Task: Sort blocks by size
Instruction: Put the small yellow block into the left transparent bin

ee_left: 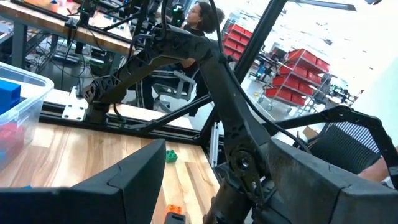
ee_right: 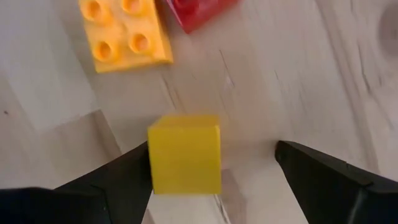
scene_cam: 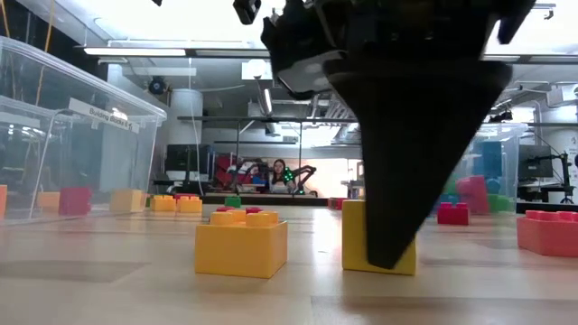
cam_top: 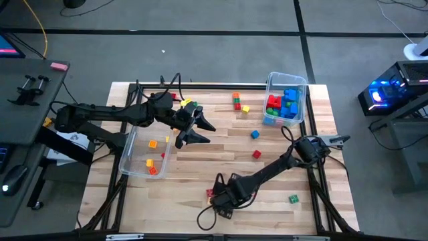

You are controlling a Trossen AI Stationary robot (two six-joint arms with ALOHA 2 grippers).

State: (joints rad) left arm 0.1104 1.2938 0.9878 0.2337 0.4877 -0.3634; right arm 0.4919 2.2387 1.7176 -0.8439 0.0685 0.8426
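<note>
On the table (cam_top: 200, 167), the left bin (cam_top: 128, 161) holds tiny cubes and the right bin (cam_top: 299, 84) holds larger bricks. The yellow cube (ee_right: 185, 163) near the table's near edge looks bound for the left bin. The step in hand appears to be gripping it.

To do that well, the right gripper (ee_right: 214, 149) should first centre itself. The cube sits hard against one finger with a clear gap to the other, so closing as things stand would likely shove it sideways. The gripper should also keep clear of the yellow brick (ee_right: 124, 31) and the red brick (ee_right: 199, 9), which lie just beyond the cube. It should close on the cube's flat sides, low down (a tiny cube can pop out of a shallow pinch), then lift straight up before swinging left.

The right arm stretches from its base at the right, diagonally toward the near-left. Its wrist is low, and its spread fingers are down at the tabletop around the cube, gripping nothing yet. The left arm reaches in from the left. The left gripper (cam_top: 209, 132) hangs just right of the left bin, with its fingers spread and empty.
</note>
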